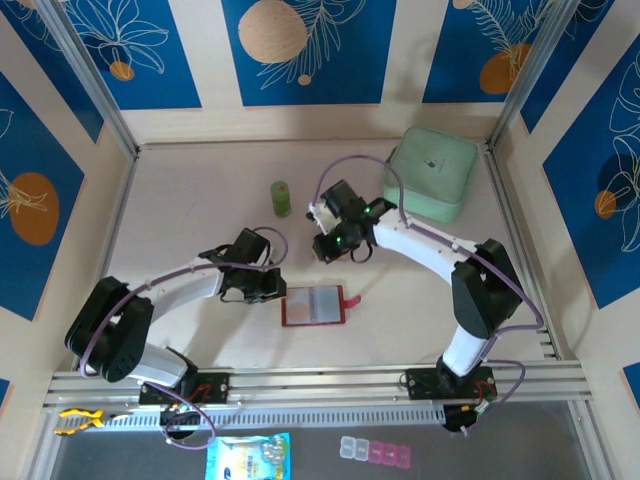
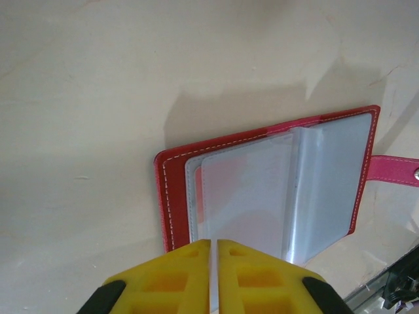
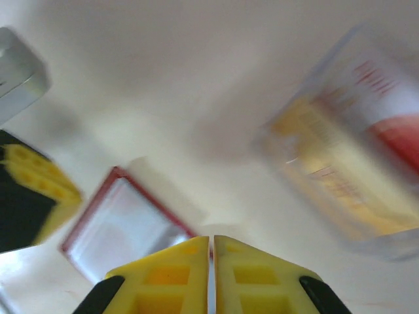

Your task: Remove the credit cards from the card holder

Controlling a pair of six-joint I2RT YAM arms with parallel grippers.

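The red card holder (image 1: 313, 306) lies open and flat on the table, its greyish clear pockets up and its tab (image 2: 393, 169) pointing right. My left gripper (image 2: 214, 242) is shut just above the holder's (image 2: 262, 190) near left pockets; whether it pinches a pocket sheet I cannot tell. A reddish tint shows through the left pocket. My right gripper (image 3: 211, 239) is shut with nothing in it, hovering behind the holder (image 3: 124, 229). To its right, blurred orange-yellow and red credit cards (image 3: 340, 157) lie inside a clear box.
A mint-green pouch (image 1: 432, 172) sits at the back right. A small green cylinder (image 1: 281, 199) stands behind the left gripper (image 1: 268, 288). The right gripper (image 1: 330, 248) hangs mid-table. Wooden walls enclose the table on three sides.
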